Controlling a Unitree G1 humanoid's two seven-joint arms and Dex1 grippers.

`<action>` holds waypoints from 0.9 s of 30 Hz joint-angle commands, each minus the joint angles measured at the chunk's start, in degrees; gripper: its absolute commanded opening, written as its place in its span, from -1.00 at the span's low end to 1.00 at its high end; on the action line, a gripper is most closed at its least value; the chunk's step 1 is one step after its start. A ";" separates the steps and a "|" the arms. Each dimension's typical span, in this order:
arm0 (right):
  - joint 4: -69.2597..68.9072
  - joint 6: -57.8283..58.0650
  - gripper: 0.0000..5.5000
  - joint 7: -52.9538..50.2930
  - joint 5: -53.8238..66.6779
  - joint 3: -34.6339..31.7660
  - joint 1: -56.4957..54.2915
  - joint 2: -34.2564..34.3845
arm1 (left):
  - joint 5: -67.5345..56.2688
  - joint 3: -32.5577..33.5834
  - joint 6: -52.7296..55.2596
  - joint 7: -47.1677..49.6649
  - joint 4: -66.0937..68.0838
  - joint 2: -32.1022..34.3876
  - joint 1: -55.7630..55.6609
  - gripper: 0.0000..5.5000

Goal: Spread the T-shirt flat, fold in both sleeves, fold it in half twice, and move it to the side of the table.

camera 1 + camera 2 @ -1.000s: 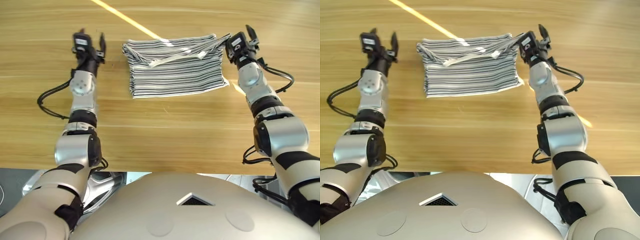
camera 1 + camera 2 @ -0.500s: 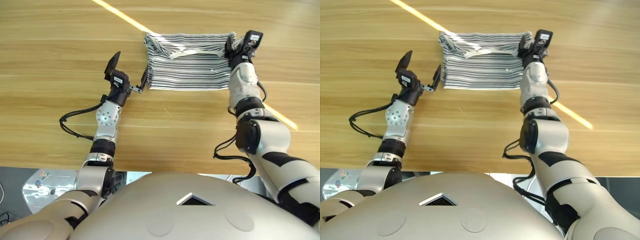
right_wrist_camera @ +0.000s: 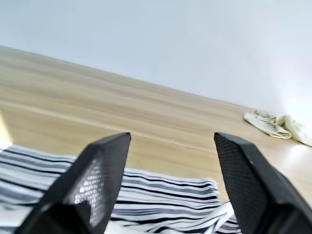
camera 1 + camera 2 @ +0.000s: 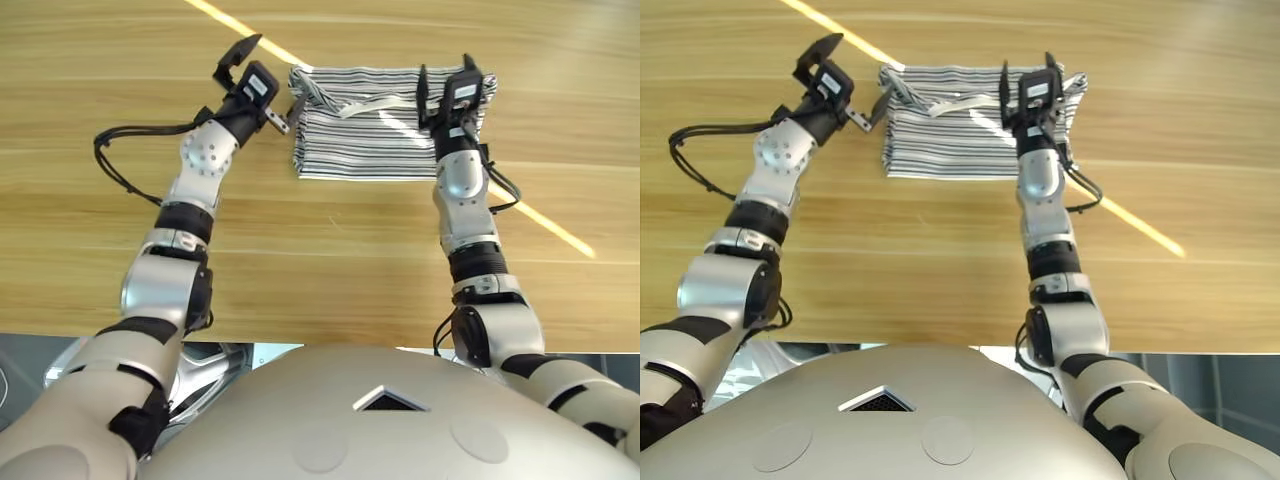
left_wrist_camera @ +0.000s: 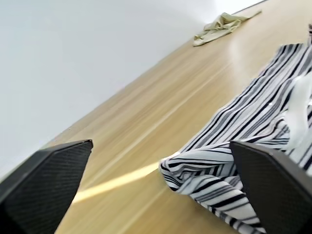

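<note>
Both my arms have shifted in the last half second. My left claw went from the T-shirt's near-left corner up to its far-left corner. My right claw let go of the far-right edge and now sits over the right-hand part of the fabric. The shirt itself hasn't budged in that time.

Right now the left claw is spread wide, the right one is partly open, and both are holding nothing. You can see counter and stripes between the fingers in the wrist views. The left one is just beside the shirt's corner, and I can't tell if a fingertip actually touches it.

The shirt is a compact striped rectangle lying flat. A sunlight streak runs across it and comes out past its near-right corner. Folding looks done to me, so I figure only the shove to the side is left, if it isn't there already.

To do that well, I'd bite through every layer at both ends and keep the two claws level. Then I'd move them together so the stack doesn't fan out or drag a layer behind.

Labels: no print I can read. A white strip lies across the top, maybe neck trim, too small to tell. A beige cloth sits way beyond the shirt.
</note>
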 commanded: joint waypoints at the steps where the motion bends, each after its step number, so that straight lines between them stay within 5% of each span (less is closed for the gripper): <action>1: -1.95 -0.85 0.15 -1.43 0.89 -1.62 -2.25 -0.61 | 2.31 -1.61 5.76 0.76 6.70 -1.42 -5.63 0.89; 16: -7.39 0.25 0.15 -2.68 0.34 -1.47 -0.56 0.35 | 5.16 -5.15 13.74 -2.05 11.90 -0.92 -6.45 0.89; 19: -10.85 1.37 0.15 -2.27 0.24 -1.50 2.07 0.31 | 2.87 -4.74 9.57 -7.22 1.05 5.09 6.66 0.89; 21: -11.59 2.32 0.15 -2.31 -0.96 -0.94 3.61 -0.02 | -1.41 -3.58 10.63 -10.45 -17.99 8.53 23.59 0.89; 27: -15.64 4.76 0.15 0.87 -3.96 1.29 14.15 -2.46 | -9.93 -4.42 18.92 -7.05 -58.99 9.13 59.53 0.89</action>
